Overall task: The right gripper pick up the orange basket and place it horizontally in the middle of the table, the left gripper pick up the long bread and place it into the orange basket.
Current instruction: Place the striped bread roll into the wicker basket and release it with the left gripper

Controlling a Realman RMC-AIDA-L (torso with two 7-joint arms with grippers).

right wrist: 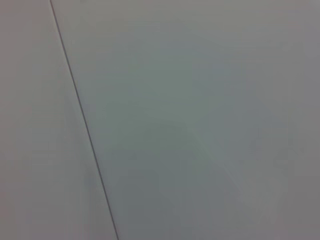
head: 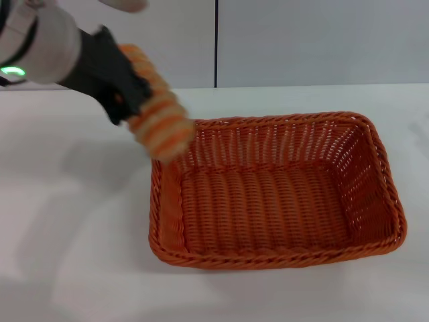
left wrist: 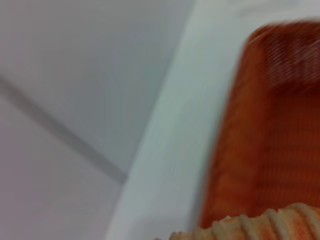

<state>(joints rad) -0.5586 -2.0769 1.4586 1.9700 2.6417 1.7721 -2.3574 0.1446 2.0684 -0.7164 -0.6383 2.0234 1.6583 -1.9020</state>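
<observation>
Head view: my left gripper (head: pixel 134 100) is clamped on the long bread (head: pixel 157 111), holding it in the air over the table (head: pixel 74 221). The loaf hangs tilted, long axis running down toward the orange basket (head: pixel 275 191), lower end right at the basket's far-left corner rim; I can't tell whether it touches. The basket lies lengthwise across the middle of the table, open and empty. Its floor lies to the right of and below the loaf, so I judge the next move is a short carry right, then down. The right gripper isn't in this view.

Left wrist view: the ridged bread (left wrist: pixel 260 227) shows at the frame edge, with the basket (left wrist: pixel 270 130) wall just beyond it and white table (left wrist: pixel 170 150) beside.

Right wrist view: only blank wall panels with one seam; the right arm looks parked, and none of its fingers show.
</observation>
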